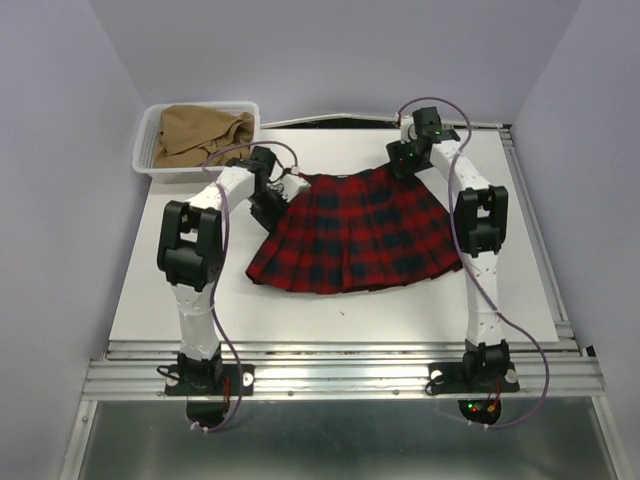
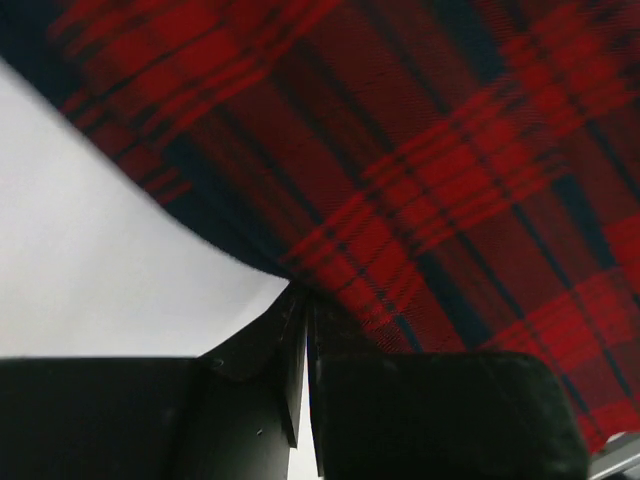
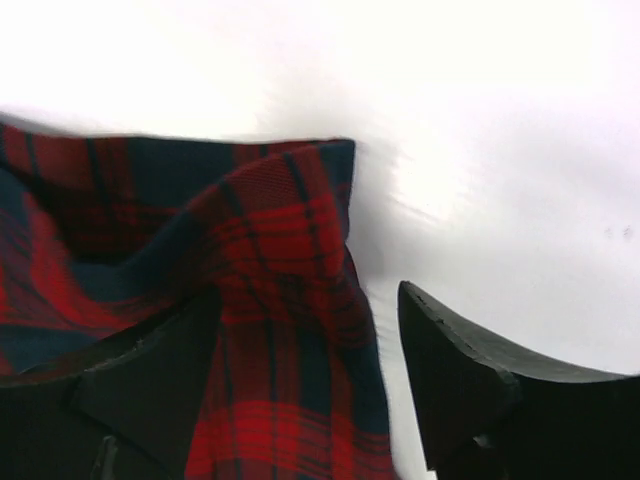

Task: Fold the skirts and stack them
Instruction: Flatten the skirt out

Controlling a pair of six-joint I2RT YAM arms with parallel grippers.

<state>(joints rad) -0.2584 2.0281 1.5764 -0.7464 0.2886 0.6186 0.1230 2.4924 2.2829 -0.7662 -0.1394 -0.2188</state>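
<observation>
The left gripper [image 2: 303, 305] has its jaws drawn in to a thin slit. The edge of the plaid skirt [image 2: 420, 180] runs straight into the tips, so the cloth looks pinched there. The right gripper [image 3: 300, 310] has its jaws spread wide. A bunched corner of the same skirt sits between them, draped against one finger [image 3: 140, 400] and not touching the other finger [image 3: 480, 390].

Only the wrist views show these jaws. From above, each gripper is just a dark shape at the edge of the skirt, the left one partway down the left side and the right one at the right waist corner.

Only the top view shows the whole garment. It is spread flat on the white table [image 1: 330, 310] between the two arms, with the narrow waist toward the far edge and the flared hem toward the arm bases. The left wrist view shows only close-up plaid and a patch of table, and the right wrist view only the lifted corner.

There are two arms, two grippers, two skirts and one basket. The basket [image 1: 170, 172], made of white mesh, stands at the far left corner of the table. It holds the tan skirt [image 1: 205, 130], crumpled in a heap, and neither wrist camera sees it. The plaid skirt lies outside the basket, apart from it.
</observation>
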